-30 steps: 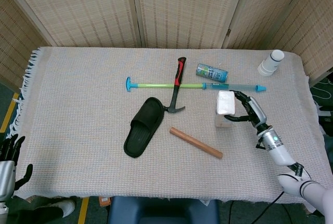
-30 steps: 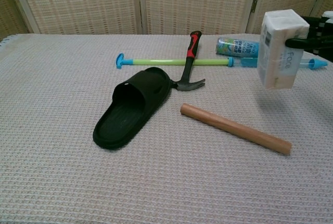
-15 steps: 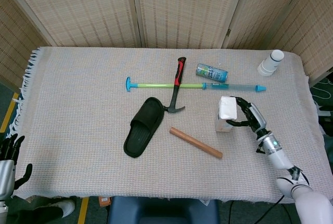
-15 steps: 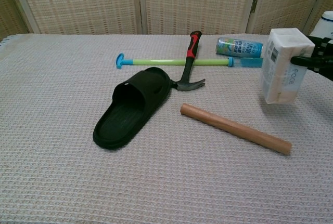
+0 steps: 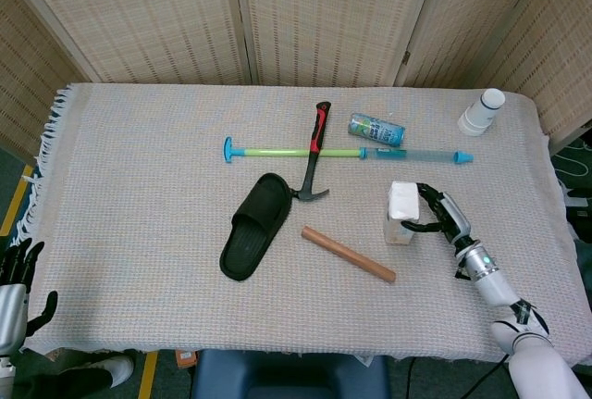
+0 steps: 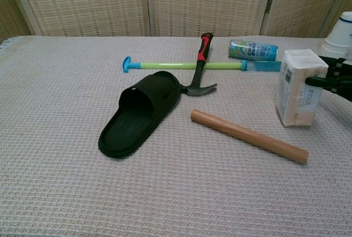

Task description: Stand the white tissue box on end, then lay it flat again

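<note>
The white tissue box point(image 5: 401, 213) point(image 6: 298, 87) stands upright on end on the cloth, right of centre. My right hand point(image 5: 441, 216) point(image 6: 335, 77) grips it from the right side, fingers wrapped around its upper part. At the bottom left corner of the head view, off the table edge, my left hand point(image 5: 13, 274) hangs with fingers apart and holds nothing.
A wooden rod point(image 5: 348, 254) lies just left of the box. A black slipper point(image 5: 253, 225) lies farther left; a red-handled hammer point(image 5: 314, 153), a green and blue stick point(image 5: 342, 152), a can point(image 5: 376, 129) and stacked white cups point(image 5: 482, 111) lie farther back.
My right hand has carried the box down and toward the near edge. The box was in the air; now its bottom end rests on the cloth.
</note>
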### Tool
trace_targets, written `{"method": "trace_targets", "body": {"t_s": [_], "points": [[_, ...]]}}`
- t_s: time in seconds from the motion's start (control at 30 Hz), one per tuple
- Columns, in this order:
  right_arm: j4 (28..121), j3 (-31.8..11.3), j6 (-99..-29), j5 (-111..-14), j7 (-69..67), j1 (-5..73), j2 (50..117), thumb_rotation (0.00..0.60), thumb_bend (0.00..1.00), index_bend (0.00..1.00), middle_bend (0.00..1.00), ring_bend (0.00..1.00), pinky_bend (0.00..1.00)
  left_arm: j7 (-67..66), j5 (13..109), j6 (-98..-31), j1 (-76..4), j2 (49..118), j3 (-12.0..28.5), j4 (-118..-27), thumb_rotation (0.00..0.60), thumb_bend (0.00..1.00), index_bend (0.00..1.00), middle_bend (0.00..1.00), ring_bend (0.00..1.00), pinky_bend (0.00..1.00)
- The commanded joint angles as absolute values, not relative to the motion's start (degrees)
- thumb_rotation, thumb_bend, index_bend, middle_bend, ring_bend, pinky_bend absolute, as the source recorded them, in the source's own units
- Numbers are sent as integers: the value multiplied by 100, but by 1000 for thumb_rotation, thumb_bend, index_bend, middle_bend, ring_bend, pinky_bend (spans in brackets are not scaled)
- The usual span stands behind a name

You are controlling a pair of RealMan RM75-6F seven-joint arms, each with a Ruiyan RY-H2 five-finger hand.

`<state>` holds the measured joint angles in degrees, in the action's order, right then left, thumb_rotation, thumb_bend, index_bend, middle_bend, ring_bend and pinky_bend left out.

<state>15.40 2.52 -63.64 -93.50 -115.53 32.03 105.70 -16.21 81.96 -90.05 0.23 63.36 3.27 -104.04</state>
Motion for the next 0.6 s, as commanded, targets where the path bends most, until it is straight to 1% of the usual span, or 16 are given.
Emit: {"method": "trace_targets", "body": {"t_s": [0.03,0.43,0.53,0.6], "points": [[1517,295,-6319,-9369,-11591,3202,10578,600,134,453,432,238,0,-1623,8196,-9003,21,6333,326,-10405,600,398,66,0,0,166],[1592,515,-6191,-9480,-11395,3161,10362,600,135,442,431,230,0,-1625,8267,-9055,35,6327,301,-10427,600,398,66,0,0,167],[1692,611,-6185,-9555,-11324,3165,10244,600,137,388,431,206,0,-1631,8292,-9071,41,6327,291,-10435,600,400,66,0,0,167],[1781,704,-6254,-9641,-11395,3173,10145,600,138,311,411,162,0,-1638,8296,-9076,42,6328,291,-10439,600,400,66,0,0,167]]}}
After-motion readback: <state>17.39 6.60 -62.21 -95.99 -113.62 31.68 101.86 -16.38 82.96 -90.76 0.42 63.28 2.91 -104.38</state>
